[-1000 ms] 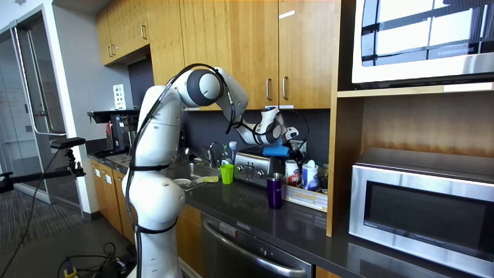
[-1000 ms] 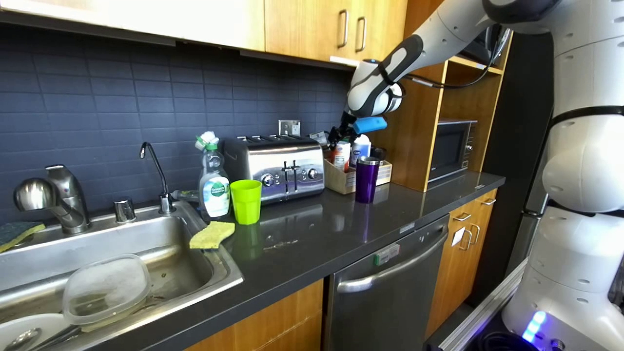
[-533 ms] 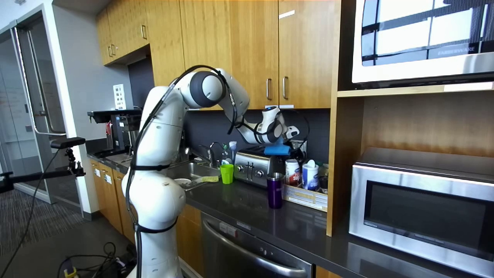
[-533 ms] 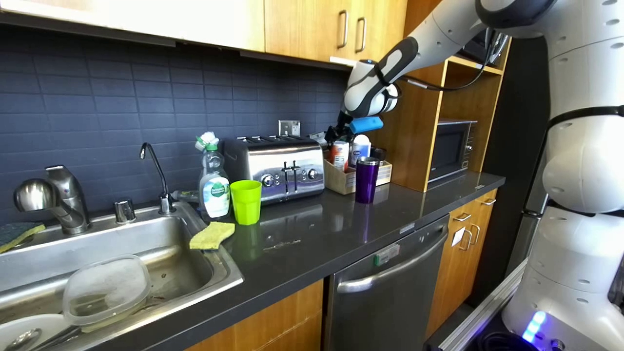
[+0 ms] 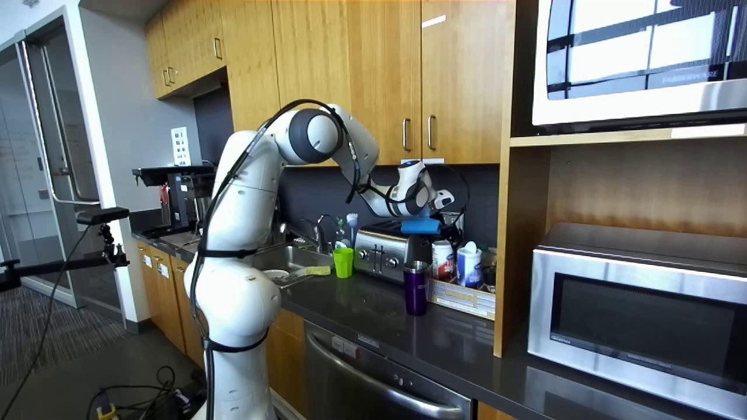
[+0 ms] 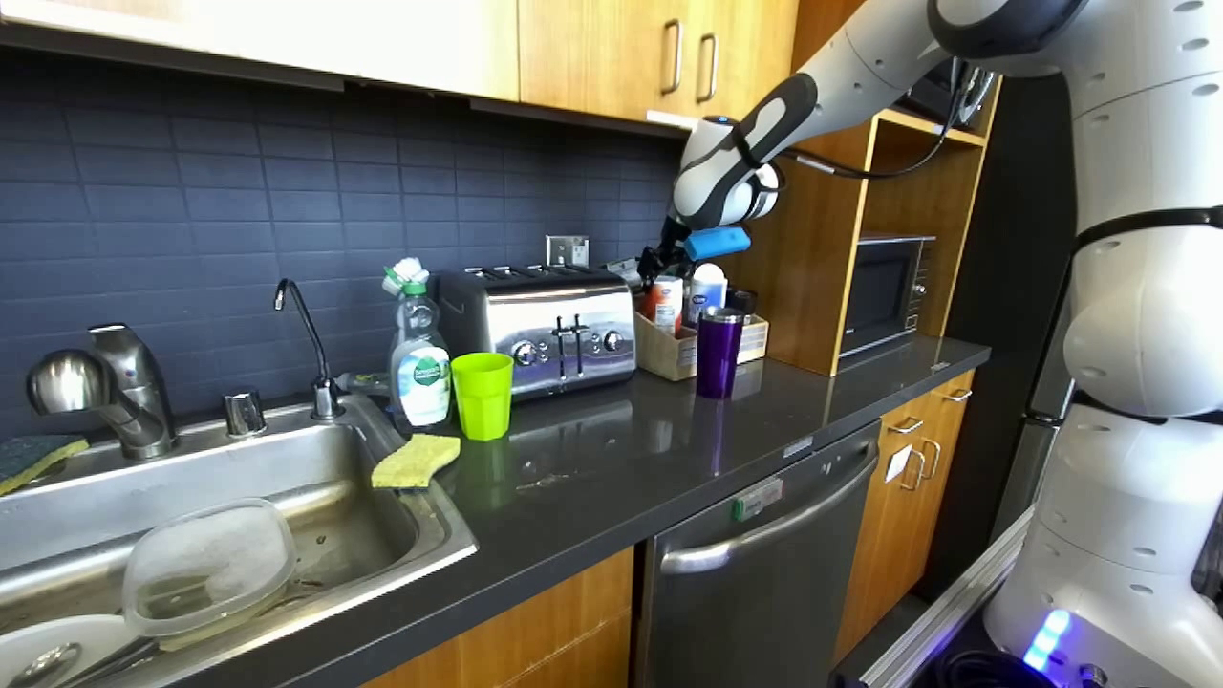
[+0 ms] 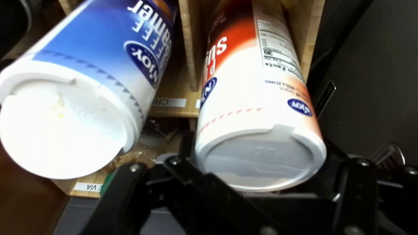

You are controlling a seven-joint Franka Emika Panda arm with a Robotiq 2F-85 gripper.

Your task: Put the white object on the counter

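Dark and glossy, the counter (image 5: 367, 303) crosses the lower middle of both exterior views; just right of centre in an exterior view, a purple tumbler (image 5: 416, 291) stands upright on it, and a load brought forward too low could topple it. Behind is the wooden box (image 5: 462, 298), with the red-labelled canister (image 7: 259, 94), which I take for the white object, in one compartment rather than out on the counter. The gripper (image 7: 261, 148), at the bottom of the wrist view, has its fingers (image 7: 187, 145) one on each side of the white lid (image 7: 259, 156); whether they press or merely surround it I cannot tell. So high a hold might let the canister twist loose or pull the lid off. A slanting lift could snag its hidden base on the divider (image 7: 190, 49) and drag the box. The blue-labelled canister (image 7: 94, 88), upper left of the wrist view, sits near enough to be nudged over. Farther back, before the tiled wall (image 6: 382, 182), the toaster (image 5: 388, 248) left of the box leaves little room for swinging that way
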